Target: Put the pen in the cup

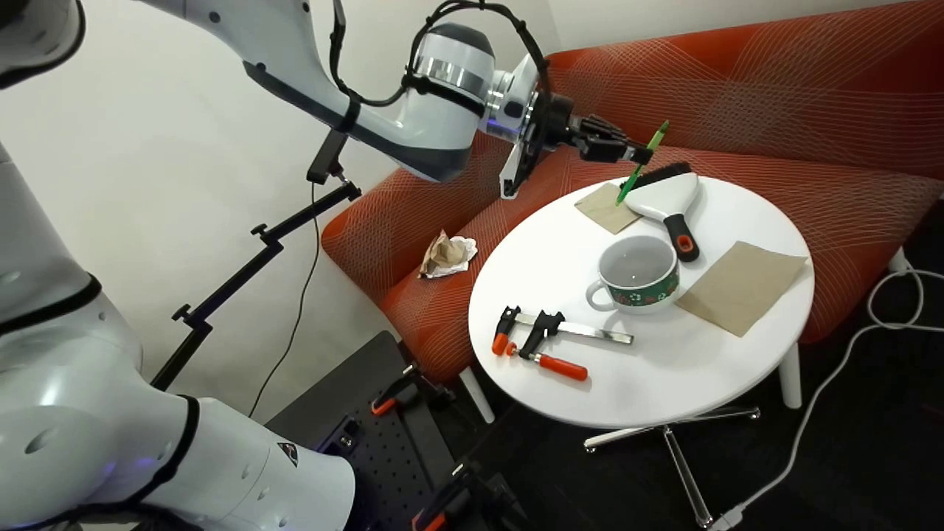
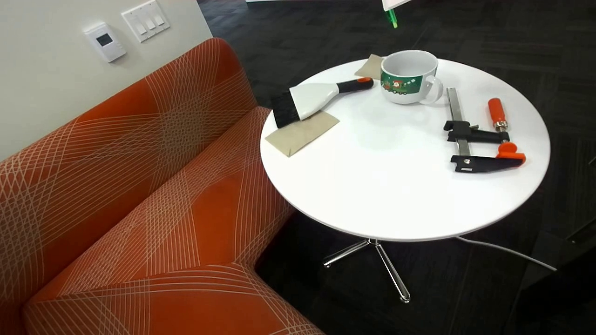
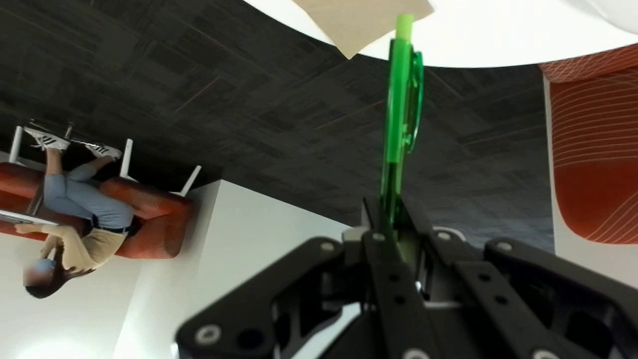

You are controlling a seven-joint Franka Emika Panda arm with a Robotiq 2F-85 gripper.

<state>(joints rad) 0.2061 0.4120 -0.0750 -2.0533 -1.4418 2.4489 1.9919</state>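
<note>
Pointing sideways and slightly downward in an exterior view, the black two-finger gripper (image 1: 640, 153) is clamped on the slim, translucent-green pen (image 3: 397, 104), which projects on both sides of the grip; the white jointed robot arm (image 1: 442, 122) slopes down and bends behind the gripper; the wide, round, white mug (image 1: 641, 293) with a green printed band stands upright on the round white table (image 1: 708, 361), apart from the pen.

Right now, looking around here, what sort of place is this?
Probably an office lounge or similar shared seating area: a patterned orange-red couch stands beside a round white table, and the wrist view shows a person seated in the background.
</note>
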